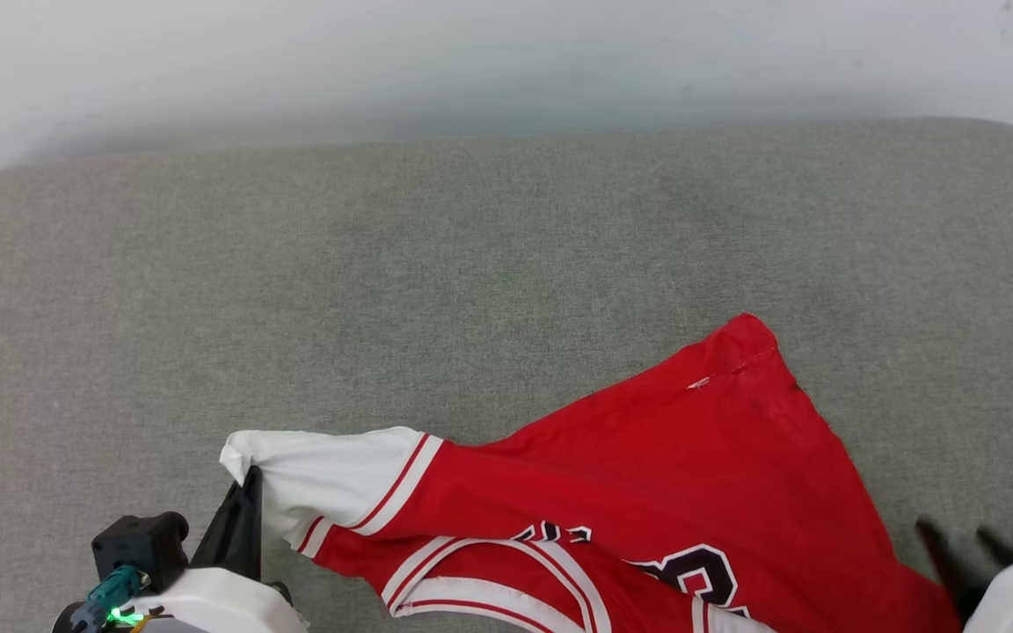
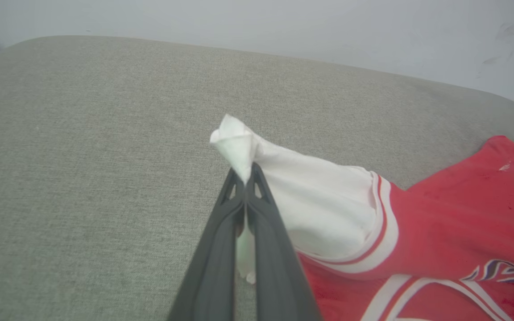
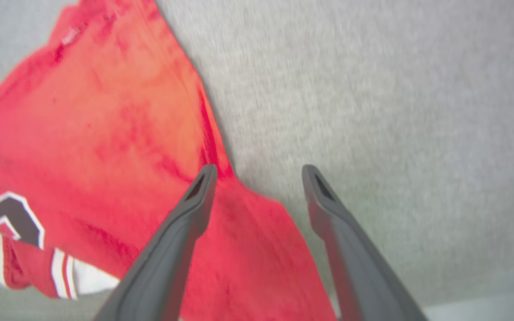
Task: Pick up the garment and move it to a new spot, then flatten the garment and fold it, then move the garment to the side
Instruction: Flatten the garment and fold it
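Note:
The garment (image 1: 647, 475) is a red jersey with white sleeves and striped trim, lying rumpled on the grey cushion at the lower middle and right. My left gripper (image 1: 247, 479) is shut on the tip of its white sleeve (image 2: 319, 200), pinched between the dark fingers (image 2: 250, 209). The sleeve end bunches up just past the fingertips. My right gripper (image 3: 259, 171) is open above the garment's red edge (image 3: 248, 232), nothing between its fingers; in the head view its fingers (image 1: 942, 545) look blurred at the lower right. Black and white lettering (image 1: 691, 567) shows near the bottom.
The grey fabric cushion (image 1: 436, 264) stretches wide behind and to the left of the garment. A pale wall (image 1: 471, 61) runs along its far edge. The cushion's rounded corners show at the far left and far right.

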{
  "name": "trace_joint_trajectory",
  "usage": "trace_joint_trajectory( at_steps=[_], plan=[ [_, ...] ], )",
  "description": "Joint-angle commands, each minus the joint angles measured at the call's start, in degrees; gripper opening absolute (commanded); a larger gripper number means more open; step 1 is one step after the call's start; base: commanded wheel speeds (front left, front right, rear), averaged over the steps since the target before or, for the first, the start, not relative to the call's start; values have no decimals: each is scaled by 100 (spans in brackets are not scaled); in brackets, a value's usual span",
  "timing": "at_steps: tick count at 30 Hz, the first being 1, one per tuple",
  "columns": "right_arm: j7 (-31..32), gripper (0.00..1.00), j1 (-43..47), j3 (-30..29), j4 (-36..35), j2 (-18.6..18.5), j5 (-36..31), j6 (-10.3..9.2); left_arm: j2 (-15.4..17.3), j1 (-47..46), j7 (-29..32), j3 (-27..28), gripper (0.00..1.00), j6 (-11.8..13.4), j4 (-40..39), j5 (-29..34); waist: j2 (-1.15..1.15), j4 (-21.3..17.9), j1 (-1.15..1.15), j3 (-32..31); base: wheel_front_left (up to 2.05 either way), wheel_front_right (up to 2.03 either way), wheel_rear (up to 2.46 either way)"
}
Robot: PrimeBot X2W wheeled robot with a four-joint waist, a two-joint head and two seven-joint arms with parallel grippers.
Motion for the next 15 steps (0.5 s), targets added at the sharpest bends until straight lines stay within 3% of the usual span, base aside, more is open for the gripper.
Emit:
trace_joint_trajectory(
  at_steps=[1,4,7,10,15],
  plan=[
    [-598,100,-309,-92,25,4,4,-2,30,-48,29,-14,0,32,-60,13,0,32,1,59,0,0,0],
    [-1544,100,-1041,-53,326,-84,138,-2,17,-176,24,-23,0,44,-160,44,0,55,1,216,0,0,0],
    [-1566,100,-1631,189,668,-238,227,-2,-7,-340,25,-68,0,18,-234,92,0,111,1,415,0,0,0],
    [-1047,100,-2215,471,959,-423,286,-1,-18,-534,37,-156,0,-29,-283,156,0,192,1,663,0,0,0],
    [405,100,-3106,916,1374,-783,317,-1,-113,-885,-23,-293,0,-120,-261,251,0,392,1,984,0,0,0]
  ],
)
